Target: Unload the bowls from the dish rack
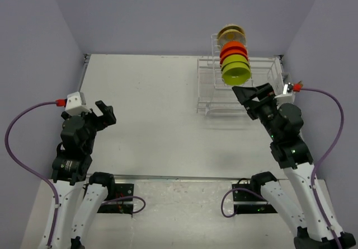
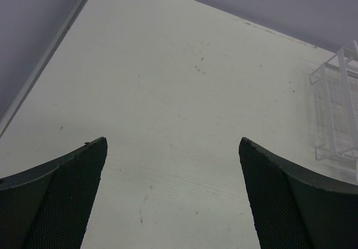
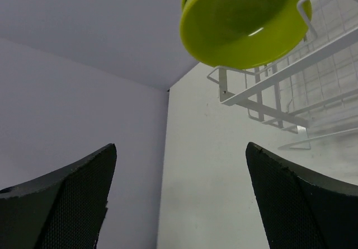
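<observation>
The white wire dish rack [image 1: 210, 87] stands at the back right of the table. Bowls sit on edge in its upright slots: two lime-green bowls [image 1: 235, 73] nearest me, two orange-red bowls [image 1: 233, 52] behind them, and cream patterned bowls [image 1: 231, 34] at the back. My right gripper [image 1: 246, 98] hovers open just in front of the rack, below the green bowls [image 3: 243, 19], with nothing between its fingers [image 3: 296, 198]. My left gripper [image 1: 106, 113] is open over bare table at the left, far from the rack [image 2: 338, 106].
The table's left edge has a metal rail [image 2: 47, 53]. Grey walls close in on the back and both sides. The rack's low basket section [image 1: 263, 78] lies right of the bowls, close to the right wall.
</observation>
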### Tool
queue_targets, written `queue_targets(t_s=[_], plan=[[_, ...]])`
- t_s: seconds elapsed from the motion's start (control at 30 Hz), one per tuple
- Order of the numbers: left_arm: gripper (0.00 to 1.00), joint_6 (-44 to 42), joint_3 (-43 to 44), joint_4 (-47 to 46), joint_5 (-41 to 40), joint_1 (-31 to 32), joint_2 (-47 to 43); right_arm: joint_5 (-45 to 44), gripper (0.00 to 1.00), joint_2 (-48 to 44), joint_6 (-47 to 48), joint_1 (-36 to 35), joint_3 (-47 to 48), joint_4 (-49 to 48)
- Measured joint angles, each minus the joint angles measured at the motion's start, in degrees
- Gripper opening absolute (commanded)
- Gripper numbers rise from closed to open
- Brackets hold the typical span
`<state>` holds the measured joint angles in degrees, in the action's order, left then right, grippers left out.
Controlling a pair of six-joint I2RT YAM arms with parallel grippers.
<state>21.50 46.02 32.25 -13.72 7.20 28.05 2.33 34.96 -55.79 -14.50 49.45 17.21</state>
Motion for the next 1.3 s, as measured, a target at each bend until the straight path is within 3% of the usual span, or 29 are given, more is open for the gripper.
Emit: queue_targets(t_s=[0.1,0.17,0.23,0.27,0.77,0.87,0.9,0.97,1.2,1.3], plan=[[1.00,0.00,0.00,-0.02,0.09,0.00,0.02,-1.62,0.93,4.90,-8.17,0.00,-1.07,-3.34],[1.00,0.00,-0.02,-0.02,0.22,0.09,0.00,-3.21,0.82,7.34,-12.24,0.00,-1.07,-5.29],[1.00,0.00,-0.04,-0.02,0.31,0.26,-0.07,-5.25,0.63,9.05,-15.28,0.00,-0.96,-6.75],[1.00,0.02,-0.09,-0.02,0.35,0.44,-0.11,-6.60,0.61,10.01,-16.94,0.00,-0.87,-7.61],[1.00,0.00,-0.87,-0.52,1.66,2.01,-1.25,-15.85,0.60,24.35,-24.98,0.02,5.25,-14.03],[1.00,0.00,-0.92,-0.83,1.90,2.34,-1.25,-16.59,0.55,25.44,-26.10,0.00,5.75,-14.69],[1.00,0.00,-0.92,-1.03,2.03,2.38,-1.25,-16.83,0.45,25.73,-26.60,0.00,5.79,-14.80],[1.00,0.00,-0.92,-1.31,2.10,2.62,-1.25,-17.29,0.35,26.36,-27.50,0.02,5.84,-15.04],[1.00,0.00,-0.92,-1.36,3.17,3.13,-1.29,-17.92,0.32,28.74,-30.18,0.00,5.86,-18.27],[1.00,0.00,-0.92,-1.38,3.32,3.23,-1.29,-17.92,0.27,29.33,-31.04,0.00,5.84,-19.39]])
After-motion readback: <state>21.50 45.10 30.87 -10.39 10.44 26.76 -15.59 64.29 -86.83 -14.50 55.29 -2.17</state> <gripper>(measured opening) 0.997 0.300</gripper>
